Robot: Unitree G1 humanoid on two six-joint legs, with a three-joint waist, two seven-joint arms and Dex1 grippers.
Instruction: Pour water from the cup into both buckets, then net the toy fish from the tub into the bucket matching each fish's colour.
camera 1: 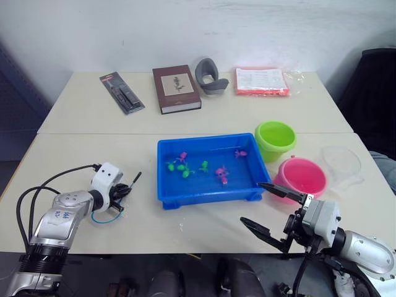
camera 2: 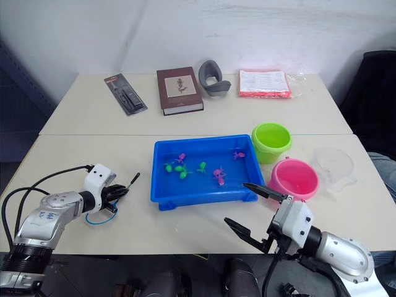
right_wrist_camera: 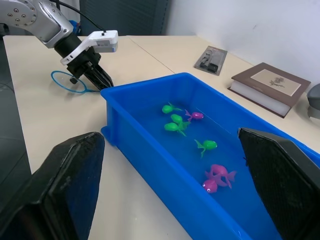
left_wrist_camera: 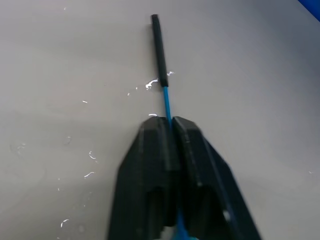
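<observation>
Right gripper (camera 1: 265,208), lower right of the left eye view, jaws wide, sits below the tub (camera 1: 167,185) of fish (camera 1: 221,172), centre; buckets (camera 1: 275,140) and cup (camera 1: 341,162) at right. Left wrist view: left gripper (left_wrist_camera: 171,121) pinches the net (left_wrist_camera: 161,60) handle on the table (left_wrist_camera: 75,75). Right wrist view: fish float mid-frame

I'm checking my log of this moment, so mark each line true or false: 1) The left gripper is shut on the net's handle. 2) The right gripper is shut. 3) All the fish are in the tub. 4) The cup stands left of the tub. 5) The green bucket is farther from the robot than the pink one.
1) True: the left gripper is shut on the net.
2) False: the right gripper is open and empty.
3) True: the toy fish lie in the tub.
4) False: the cup is right of the pink bucket.
5) True: the green bucket is farther.
</observation>
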